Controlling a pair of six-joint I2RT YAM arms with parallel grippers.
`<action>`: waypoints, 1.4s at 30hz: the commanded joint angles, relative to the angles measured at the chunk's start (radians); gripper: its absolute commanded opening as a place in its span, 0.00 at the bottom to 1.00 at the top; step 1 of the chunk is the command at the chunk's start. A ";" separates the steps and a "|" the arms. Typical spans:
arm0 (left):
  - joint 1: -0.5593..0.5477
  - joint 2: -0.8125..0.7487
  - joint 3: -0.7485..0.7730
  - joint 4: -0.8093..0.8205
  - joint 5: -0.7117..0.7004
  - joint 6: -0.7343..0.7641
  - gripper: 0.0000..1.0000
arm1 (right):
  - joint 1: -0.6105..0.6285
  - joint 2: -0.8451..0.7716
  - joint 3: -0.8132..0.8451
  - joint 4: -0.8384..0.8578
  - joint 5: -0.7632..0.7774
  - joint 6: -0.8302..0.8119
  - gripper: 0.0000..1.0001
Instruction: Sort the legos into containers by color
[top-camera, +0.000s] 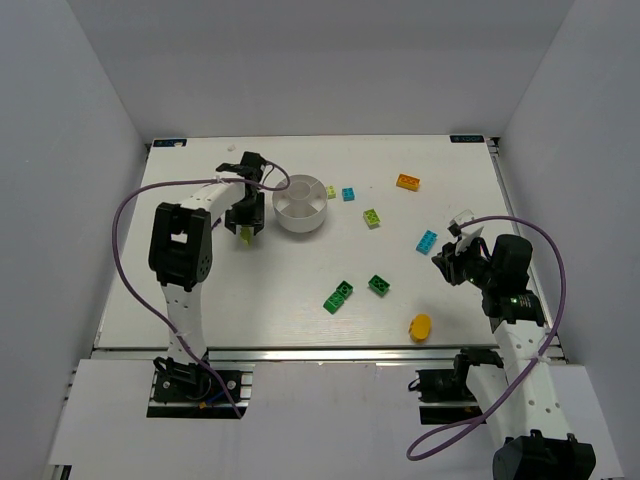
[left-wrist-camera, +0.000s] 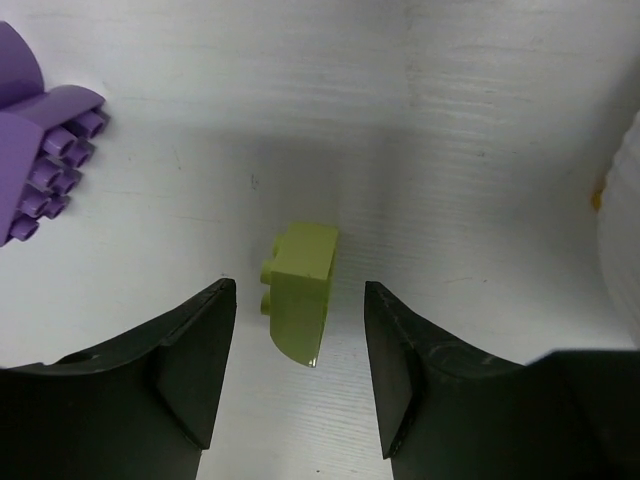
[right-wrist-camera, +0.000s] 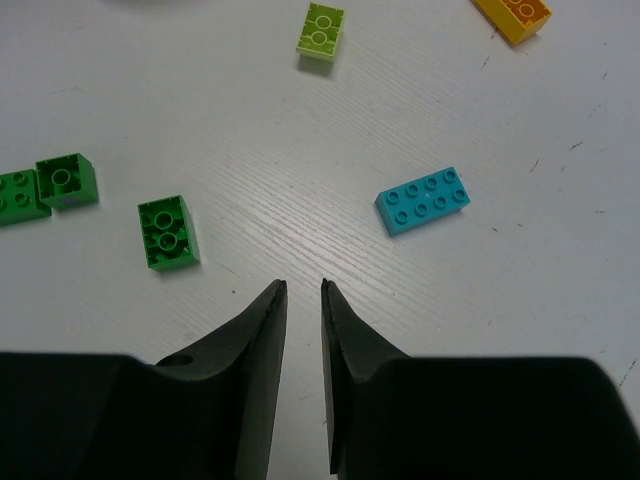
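Left gripper (left-wrist-camera: 300, 284): jaws spread around lime brick (left-wrist-camera: 298, 300), gaps both sides.
Right gripper (right-wrist-camera: 303, 286): jaws nearly together, slim gap, holding nothing.

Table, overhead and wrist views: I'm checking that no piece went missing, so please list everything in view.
dish: one, white, round, far left-centre.
lime bricks: three; one under the left arm's tip, two right of the dish.
cyan bricks: two; one by the dish, one at right.
green bricks: apparently three, near centre; two touching, one apart.
orange brick: one, far right.
yellow disc: one, near right.
purple brick: one, just left of the left gripper.
left gripper: black, open, straddling a lime one.
right gripper: black, jaws narrowly apart, empty.
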 joint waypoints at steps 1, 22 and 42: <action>0.013 -0.017 -0.016 0.031 0.039 0.005 0.63 | 0.006 -0.004 0.041 0.017 0.004 0.006 0.26; 0.032 -0.460 -0.326 0.286 0.294 -0.080 0.07 | 0.007 0.004 0.035 0.006 -0.013 -0.005 0.25; 0.032 -0.199 0.030 0.358 0.505 -0.061 0.09 | 0.007 0.024 0.033 -0.008 -0.042 -0.014 0.25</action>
